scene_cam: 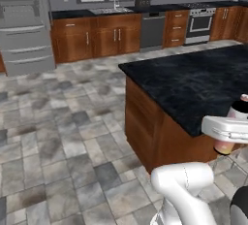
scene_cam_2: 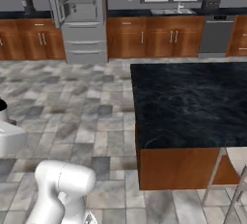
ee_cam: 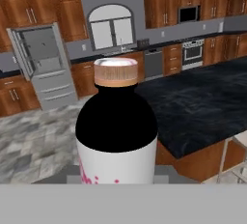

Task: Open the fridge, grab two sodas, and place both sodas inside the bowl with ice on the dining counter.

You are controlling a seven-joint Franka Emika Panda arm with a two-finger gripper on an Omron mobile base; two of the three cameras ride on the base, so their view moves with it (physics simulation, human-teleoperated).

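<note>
A: Pretty clearly a home kitchen, right?

B: Yep. Big island (scene_cam: 193, 81) with a black marble top in the middle of a grey tile floor (scene_cam: 58, 136). Behind the island, a wall of reddish-brown cabinets (scene_cam: 97, 35) with a sink (scene_cam: 114, 9), a dishwasher (scene_cam: 152, 29) and a stove (scene_cam: 199, 23).

A: And the grey fridge (ee_cam: 43, 68) left of the sink, doors hanging open.

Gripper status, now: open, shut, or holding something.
Gripper: shut on the slim black-shouldered soda bottle with pink-flecked white body.
</note>
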